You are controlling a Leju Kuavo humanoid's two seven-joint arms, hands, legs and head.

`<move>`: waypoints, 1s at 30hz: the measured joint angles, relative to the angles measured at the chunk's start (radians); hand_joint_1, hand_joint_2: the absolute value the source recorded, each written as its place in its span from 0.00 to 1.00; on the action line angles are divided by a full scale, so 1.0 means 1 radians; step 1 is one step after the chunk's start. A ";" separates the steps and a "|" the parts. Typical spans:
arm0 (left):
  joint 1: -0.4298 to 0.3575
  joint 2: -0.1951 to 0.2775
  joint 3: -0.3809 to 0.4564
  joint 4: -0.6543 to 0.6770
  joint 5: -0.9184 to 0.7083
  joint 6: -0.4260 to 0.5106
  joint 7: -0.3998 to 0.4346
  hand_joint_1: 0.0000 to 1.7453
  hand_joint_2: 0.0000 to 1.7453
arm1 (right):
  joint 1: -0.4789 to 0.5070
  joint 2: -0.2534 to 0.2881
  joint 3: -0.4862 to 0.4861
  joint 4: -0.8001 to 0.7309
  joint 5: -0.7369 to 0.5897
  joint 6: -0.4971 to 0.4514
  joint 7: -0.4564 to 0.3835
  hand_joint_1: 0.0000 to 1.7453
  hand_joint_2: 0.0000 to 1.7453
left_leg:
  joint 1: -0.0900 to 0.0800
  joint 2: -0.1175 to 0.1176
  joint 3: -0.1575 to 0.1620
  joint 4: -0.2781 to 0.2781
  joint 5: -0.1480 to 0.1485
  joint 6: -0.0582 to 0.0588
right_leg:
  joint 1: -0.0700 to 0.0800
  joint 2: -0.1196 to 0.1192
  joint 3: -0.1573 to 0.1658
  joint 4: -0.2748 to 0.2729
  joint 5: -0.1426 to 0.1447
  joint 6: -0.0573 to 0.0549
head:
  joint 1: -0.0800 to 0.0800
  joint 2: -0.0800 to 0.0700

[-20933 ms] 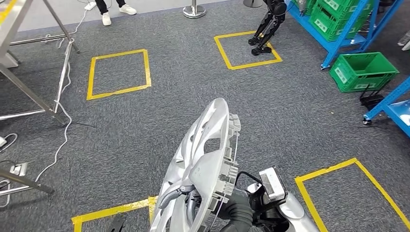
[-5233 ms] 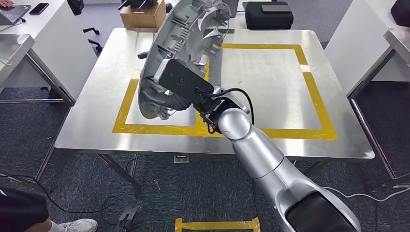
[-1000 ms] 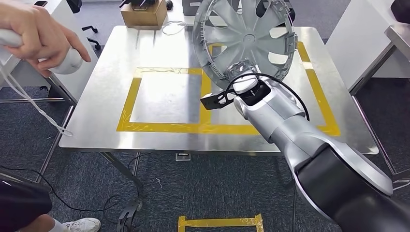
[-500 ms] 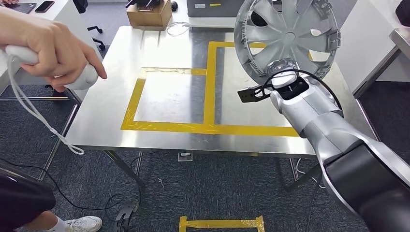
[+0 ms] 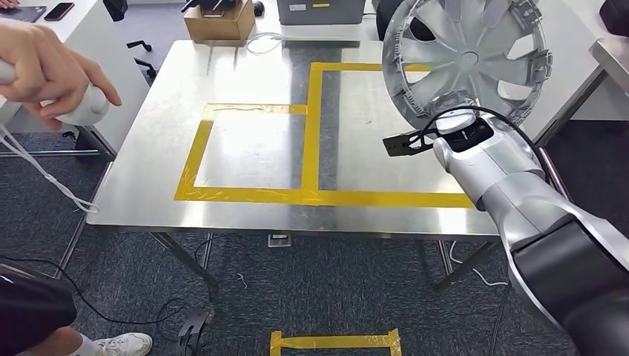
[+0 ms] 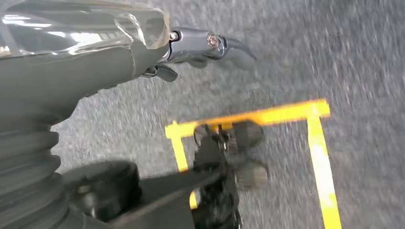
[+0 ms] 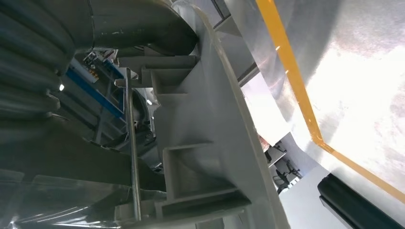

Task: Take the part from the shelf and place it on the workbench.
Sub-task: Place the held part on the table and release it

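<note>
The part is a silver spoked wheel cover (image 5: 467, 55), standing almost upright with its back toward me above the right half of the steel workbench (image 5: 245, 148). My right hand (image 5: 454, 122) grips its lower rim from the near side. In the right wrist view the cover's ribbed back rim (image 7: 210, 119) lies against my right hand (image 7: 129, 24), with the taped tabletop (image 7: 363, 71) beyond. My left hand (image 6: 200, 40) hangs over the carpet with its fingers stretched out and nothing in them.
Yellow tape (image 5: 311, 133) marks two rectangles on the workbench. A cardboard box (image 5: 217, 22) and a grey case (image 5: 320, 11) sit at its far edge. A person's hand (image 5: 44, 67) holds a white corded device (image 5: 85, 111) at the left. White tables flank the bench.
The wheel cover has travelled from over the left taped rectangle to the right side of the bench, turning its back toward me. My view swung from the floor to the workbench; the person's hand drew back left.
</note>
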 joint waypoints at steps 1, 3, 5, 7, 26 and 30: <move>0.000 0.001 0.000 0.000 0.001 0.000 -0.004 0.00 1.00 | 0.001 -0.003 0.000 0.000 0.001 0.000 -0.003 1.00 1.00 | -0.002 0.000 0.003 -0.011 0.002 0.002 | -0.001 -0.001 0.001 -0.004 0.002 0.004 | -0.001 0.000; 0.000 0.001 -0.001 0.000 0.007 -0.002 -0.010 0.00 1.00 | 0.002 -0.012 -0.001 0.001 0.001 0.001 -0.008 1.00 1.00 | 0.005 0.002 0.019 -0.041 0.014 0.002 | 0.002 -0.003 -0.006 0.006 -0.006 0.008 | 0.000 0.000; -0.001 0.000 -0.001 0.000 0.012 -0.002 -0.017 0.00 1.00 | 0.001 -0.020 -0.001 0.002 0.008 0.001 -0.013 1.00 1.00 | 0.013 0.003 0.032 -0.066 0.026 0.000 | 0.001 -0.004 -0.050 0.094 -0.047 0.006 | 0.002 0.000; -0.001 -0.003 -0.001 0.000 0.013 0.001 -0.023 0.00 1.00 | 0.003 -0.025 0.001 0.003 0.021 0.000 -0.016 1.00 1.00 | 0.015 0.002 0.033 -0.070 0.028 0.001 | -0.006 -0.004 -0.115 0.228 -0.095 0.009 | 0.003 0.000; -0.008 -0.006 -0.015 0.000 -0.001 0.007 -0.020 0.00 1.00 | 0.020 0.077 0.017 -0.007 0.041 -0.015 -0.067 1.00 1.00 | 0.029 0.001 -0.100 0.193 -0.066 -0.058 | -0.015 -0.001 0.000 0.011 -0.006 0.003 | 0.001 0.000; -0.009 -0.001 -0.016 0.000 -0.002 0.007 -0.019 0.00 1.00 | 0.016 0.083 0.018 -0.007 0.042 -0.015 -0.067 1.00 1.00 | 0.013 0.001 -0.006 0.010 -0.001 -0.023 | -0.008 0.000 0.000 0.008 -0.007 0.004 | 0.001 0.000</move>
